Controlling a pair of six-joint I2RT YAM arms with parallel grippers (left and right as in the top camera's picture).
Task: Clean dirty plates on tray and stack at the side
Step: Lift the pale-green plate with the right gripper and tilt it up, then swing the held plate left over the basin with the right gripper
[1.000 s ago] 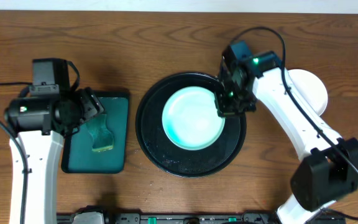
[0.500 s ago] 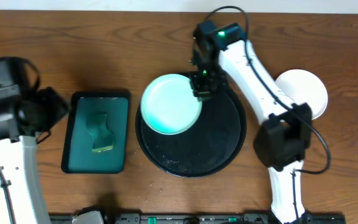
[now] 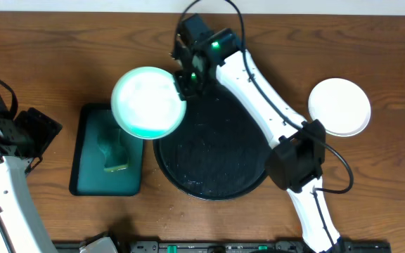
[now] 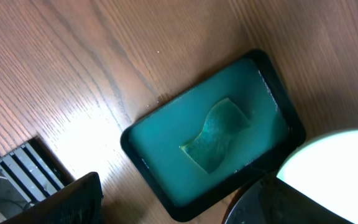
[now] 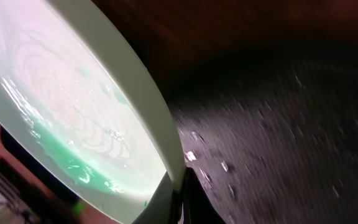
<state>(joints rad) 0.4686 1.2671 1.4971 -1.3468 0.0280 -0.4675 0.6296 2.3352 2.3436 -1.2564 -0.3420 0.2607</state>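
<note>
Overhead, the right gripper [image 3: 186,79] is pinching a mint plate [image 3: 146,102] by its rim, holding it between the black tray [image 3: 216,158] and the teal tray [image 3: 90,172]. The left gripper [image 3: 37,132] is hanging wide open and empty, and a white plate [image 3: 339,107] is lying well apart. In the left wrist view, the sponge [image 4: 215,135] is lying free, though the plate may be crowding the reach down to it. In the right wrist view, the plate's own wet green surface is showing beside white glare, and gentle wiping is looking wise with so thin an edge grip.

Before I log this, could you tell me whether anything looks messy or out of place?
The mint plate, pinched at its rim by the right gripper, shows its own green colour along one edge; pale specks dot the black tray.
</note>
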